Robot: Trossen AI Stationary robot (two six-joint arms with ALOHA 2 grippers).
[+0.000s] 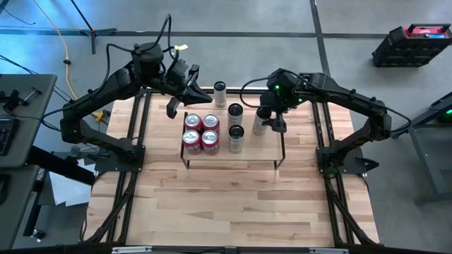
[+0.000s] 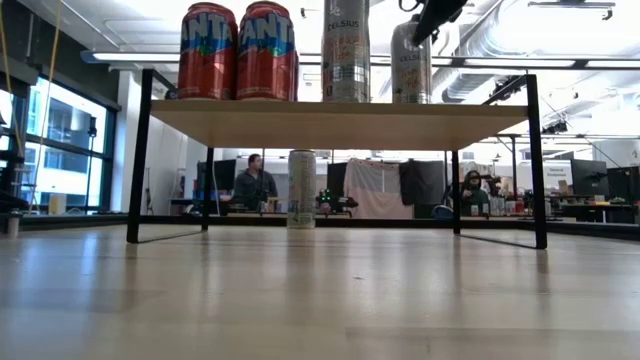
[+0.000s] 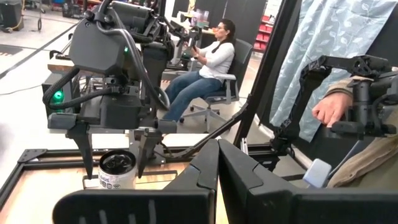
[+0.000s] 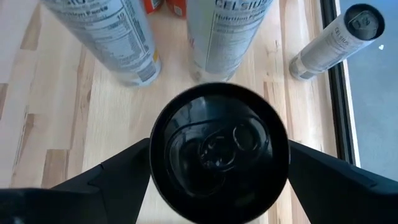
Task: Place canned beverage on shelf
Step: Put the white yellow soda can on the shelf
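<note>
1. My left end effector (image 1: 171, 107) hangs pressed together a little left of the worktop's (image 1: 233, 204) middle, just behind the shelf (image 1: 258, 155).
2. Four red cans (image 1: 201, 132) sit on the shelf's left end, two slim cans (image 1: 235, 129) mid-shelf.
3. My right end effector (image 1: 268, 123) is spread around a silver can (image 1: 260, 125) standing on the shelf.

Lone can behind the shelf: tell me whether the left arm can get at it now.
Probably yes: the lone can stands apart from the shelf, nothing between it and the left hand, which is shut and must open first.
</note>
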